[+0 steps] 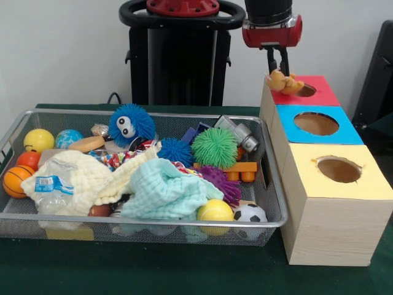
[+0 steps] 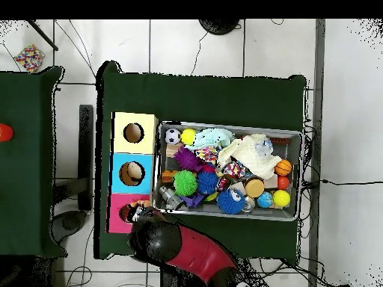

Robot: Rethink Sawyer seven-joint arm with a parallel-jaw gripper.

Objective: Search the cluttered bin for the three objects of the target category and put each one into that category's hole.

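Right now the drop-off step is in hand: the gripper [image 1: 277,69] hangs over the red box [image 1: 319,93] with its jaws narrow, pinching an orange plush [image 1: 284,82] from above, so that the toy dangles at the box's near-left corner, just beside the hole [image 1: 305,90] and, by my reading, not yet over it. Seen from overhead the arm [image 2: 187,250] covers part of the box, and the toy shows only as a small patch by the hole, so I cannot tell there how well they line up. Next, I judge, the toy needs a short shift toward the hole's middle, then a release; the hole is small, so a limb may catch on its rim. After that, the bin [image 1: 271,216] wants searching again; no other plush shows among its balls and cloths
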